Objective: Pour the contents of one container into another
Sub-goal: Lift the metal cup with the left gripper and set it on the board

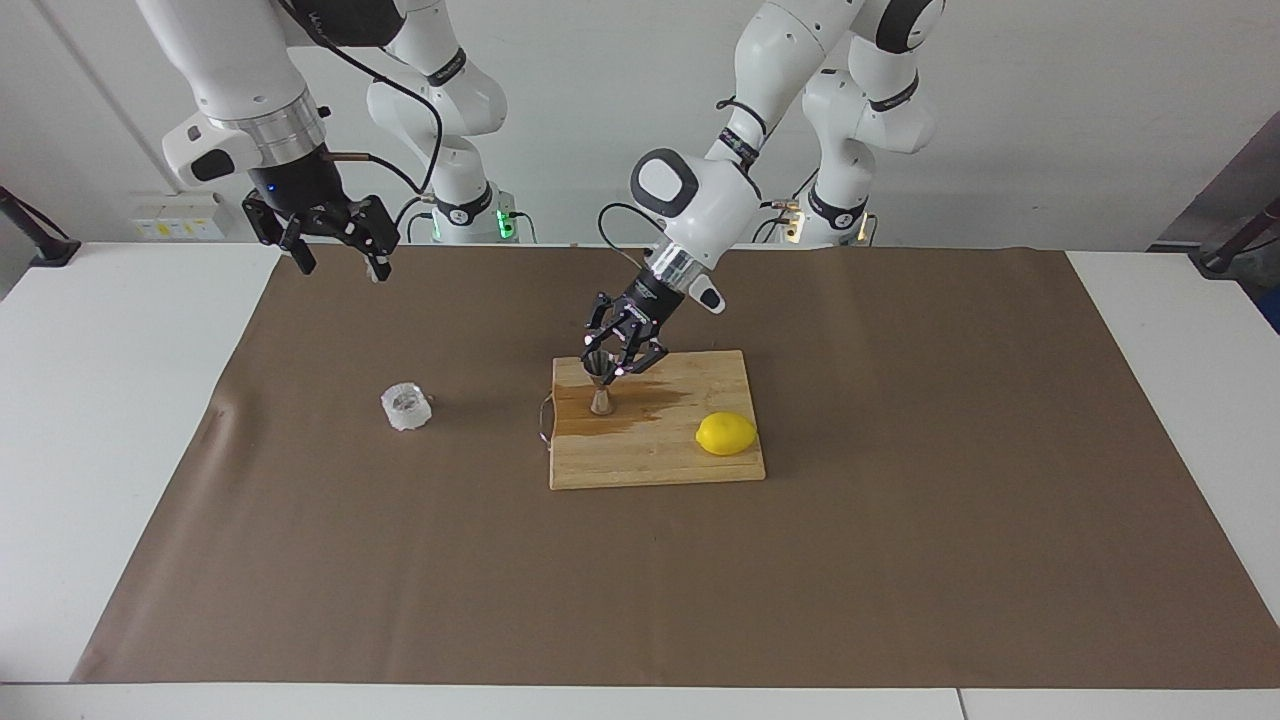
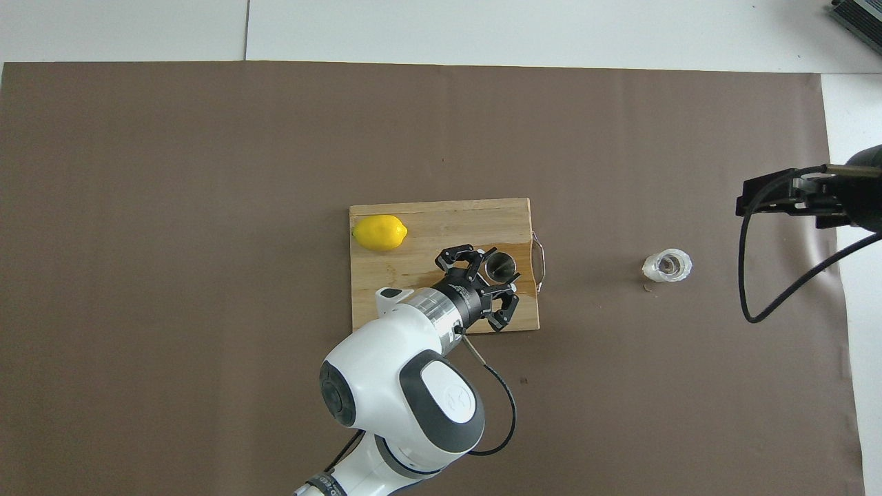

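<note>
In the facing view, the left gripper point(image 1: 612, 368) reaches down over the wooden board point(image 1: 650, 462). Its two fingers are clamped on the top cone of the steel jigger point(image 1: 601, 392). The jigger stands upright on the board, at the end toward the right arm. A dark patch point(image 1: 645, 405) of grain spreads on the wood around the jigger's foot. A lemon point(image 1: 726, 434) lies on the same board, toward the left arm's end and well apart from the jigger. The clear cup point(image 1: 405, 407) sits off the board on the brown paper point(image 1: 900, 520), toward the right arm's end. The right gripper point(image 1: 340, 255) waits up in the air over the edge of the paper, with its fingers apart and nothing in them. This view also shows the white wall point(image 1: 600, 100) and both arm bases.

The overhead view looks straight down into things. The jigger point(image 2: 500, 266) shows its round open mouth, and the left gripper point(image 2: 499, 271) has a finger on each side of it. The cup point(image 2: 667, 266) is empty, with the brown paper showing through. The lemon point(image 2: 380, 233) lies farther from the robots than the jigger. The board point(image 2: 441, 215) has a metal loop handle point(image 2: 539, 262) at the cup's end. Only part of the right gripper point(image 2: 785, 196) shows here, side on.

The brown paper point(image 2: 207, 207) covers most of a white table point(image 2: 482, 27).
</note>
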You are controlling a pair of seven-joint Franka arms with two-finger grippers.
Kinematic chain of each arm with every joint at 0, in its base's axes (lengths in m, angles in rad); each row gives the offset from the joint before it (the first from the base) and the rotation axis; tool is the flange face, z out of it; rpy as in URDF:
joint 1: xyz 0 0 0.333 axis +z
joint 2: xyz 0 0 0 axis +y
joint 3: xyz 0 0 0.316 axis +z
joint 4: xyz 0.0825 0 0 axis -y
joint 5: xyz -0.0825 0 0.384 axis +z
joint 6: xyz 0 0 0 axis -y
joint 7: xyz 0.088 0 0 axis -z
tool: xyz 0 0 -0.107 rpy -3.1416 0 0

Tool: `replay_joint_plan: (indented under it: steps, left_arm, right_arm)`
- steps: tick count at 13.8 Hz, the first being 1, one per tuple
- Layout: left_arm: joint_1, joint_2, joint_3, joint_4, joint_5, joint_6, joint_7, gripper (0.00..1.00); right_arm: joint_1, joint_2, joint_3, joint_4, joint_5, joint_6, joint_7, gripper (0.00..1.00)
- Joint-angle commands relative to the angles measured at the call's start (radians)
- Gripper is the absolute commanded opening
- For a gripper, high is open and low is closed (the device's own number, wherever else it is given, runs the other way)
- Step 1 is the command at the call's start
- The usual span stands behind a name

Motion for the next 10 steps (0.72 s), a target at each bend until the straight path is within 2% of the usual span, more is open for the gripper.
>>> replay_joint_plan:
  steps: [1,5,8,10]
  left_arm:
    - [-0.012,0.011,0.002,0.019,0.009,0.030,-0.003,0.99]
    - [-0.010,-0.005,0.003,0.018,0.015,0.036,0.009,1.00]
    - [-0.009,-0.088,0.003,-0.001,0.012,0.036,0.022,1.00]
    - [0.005,-0.113,0.014,0.002,0.014,0.034,0.023,1.00]
  right_arm:
    - [-0.017,-0.012,0.005,-0.008,0.005,-0.006,0.016,1.00]
    - [-0.028,-0.012,0.005,-0.008,0.005,-0.006,0.016,1.00]
    - [-0.022,-0.014,0.009,-0.006,0.005,-0.008,0.014,1.00]
    - [-0.025,-0.016,0.009,-0.006,0.005,0.003,0.014,1.00]
